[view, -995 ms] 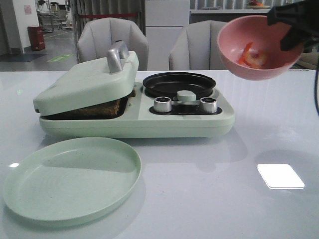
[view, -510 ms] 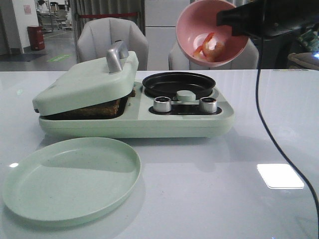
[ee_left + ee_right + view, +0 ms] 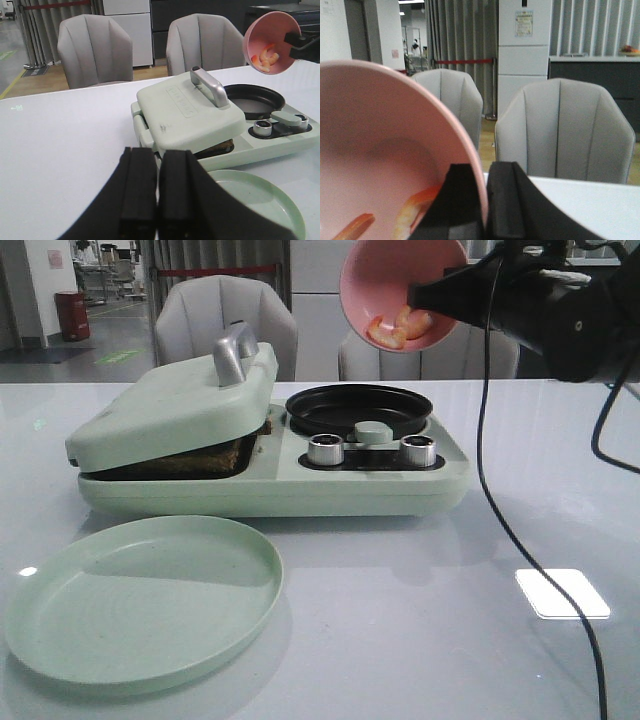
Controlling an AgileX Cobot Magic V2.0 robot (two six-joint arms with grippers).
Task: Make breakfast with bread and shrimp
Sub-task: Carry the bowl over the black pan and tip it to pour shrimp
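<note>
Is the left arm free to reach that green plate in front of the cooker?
Probably yes. The left gripper is shut on nothing, and the green plate lies uncovered just beyond it, nothing between them.

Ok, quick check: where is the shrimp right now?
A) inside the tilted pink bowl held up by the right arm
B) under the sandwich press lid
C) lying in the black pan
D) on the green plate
A: the shrimp sit inside the pink bowl, which the right gripper holds tilted in the air above the black pan; the pan and the green plate hold no shrimp.
</note>
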